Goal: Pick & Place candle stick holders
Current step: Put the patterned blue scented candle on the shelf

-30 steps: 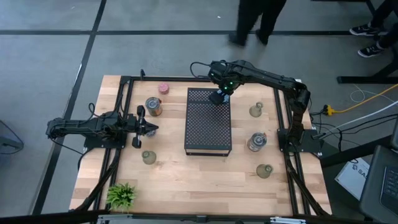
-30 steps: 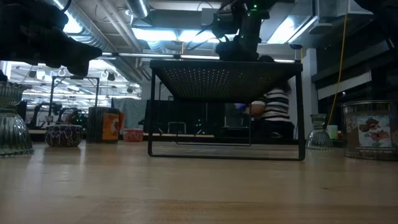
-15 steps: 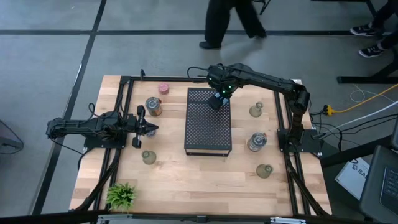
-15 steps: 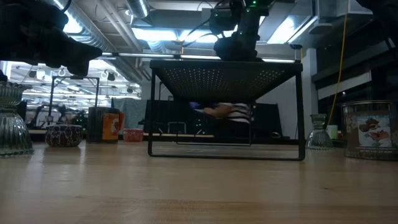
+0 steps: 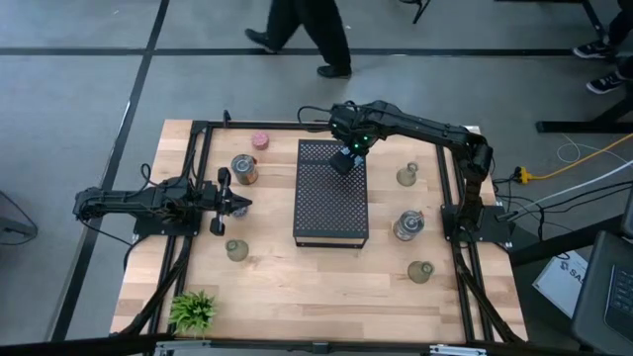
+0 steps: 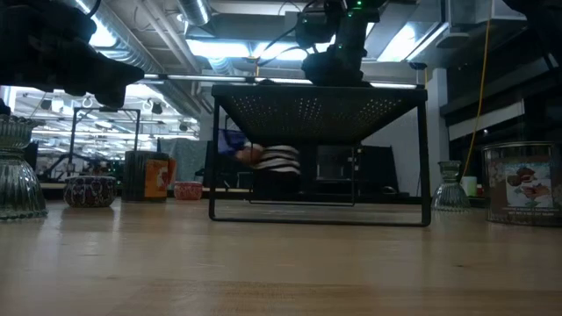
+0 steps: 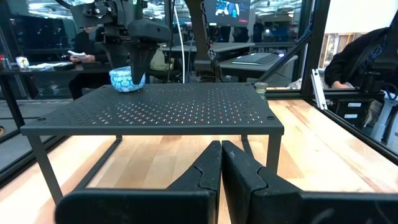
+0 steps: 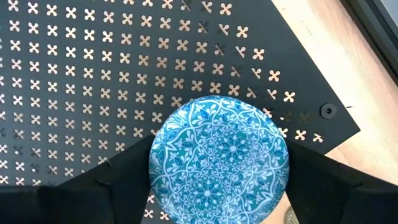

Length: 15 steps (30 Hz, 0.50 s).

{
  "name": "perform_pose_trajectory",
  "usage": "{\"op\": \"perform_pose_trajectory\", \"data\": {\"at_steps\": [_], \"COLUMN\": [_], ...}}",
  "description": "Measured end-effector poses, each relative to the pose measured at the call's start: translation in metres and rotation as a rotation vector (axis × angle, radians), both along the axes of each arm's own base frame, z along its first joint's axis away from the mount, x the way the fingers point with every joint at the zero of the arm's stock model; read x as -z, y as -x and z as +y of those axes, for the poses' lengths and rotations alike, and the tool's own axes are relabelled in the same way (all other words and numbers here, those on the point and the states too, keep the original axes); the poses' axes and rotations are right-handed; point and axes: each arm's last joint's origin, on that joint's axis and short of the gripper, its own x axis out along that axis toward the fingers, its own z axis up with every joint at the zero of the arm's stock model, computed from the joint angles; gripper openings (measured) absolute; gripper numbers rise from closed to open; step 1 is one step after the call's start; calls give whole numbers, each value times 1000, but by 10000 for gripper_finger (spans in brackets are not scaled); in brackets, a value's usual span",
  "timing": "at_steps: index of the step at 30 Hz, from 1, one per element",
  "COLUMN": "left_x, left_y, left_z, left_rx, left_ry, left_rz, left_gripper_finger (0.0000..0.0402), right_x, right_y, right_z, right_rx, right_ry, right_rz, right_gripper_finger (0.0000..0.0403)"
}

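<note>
Lowering onto the black tray [image 5: 330,198], our right hand [image 5: 343,159] (fingers still clamped around the blue holder [image 8: 219,158]) has shifted slightly inward; left hand [image 5: 229,203] waits, shut.

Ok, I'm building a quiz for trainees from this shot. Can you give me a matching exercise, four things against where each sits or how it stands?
Things:
1. blue patterned holder
2. pink holder
3. small green plant
4. left pincer

Places or states:
A. near-left table corner
B. shut, holding nothing
C. on the black perforated tray, between the right pincer fingers
D. far-left of the table, beside the tray

Pairs: 1-C, 2-D, 3-A, 4-B
</note>
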Motion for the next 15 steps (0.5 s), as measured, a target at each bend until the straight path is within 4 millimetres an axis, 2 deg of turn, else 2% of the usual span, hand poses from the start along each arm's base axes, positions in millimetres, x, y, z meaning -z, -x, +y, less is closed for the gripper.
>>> {"op": "perform_pose_trajectory", "data": {"at_steps": [10, 15], "left_x": [0, 0], "left_y": [0, 0], "left_z": [0, 0], "left_rx": [0, 0], "left_ry": [0, 0], "left_rz": [0, 0], "left_gripper_finger": [6, 6], "right_x": [0, 0], "right_y": [-1, -6], "right_z": [4, 18], "right_rx": [-10, -51], "right_ry": [-4, -4], "right_rz": [-1, -2], "right_gripper_finger": [305, 305]}}
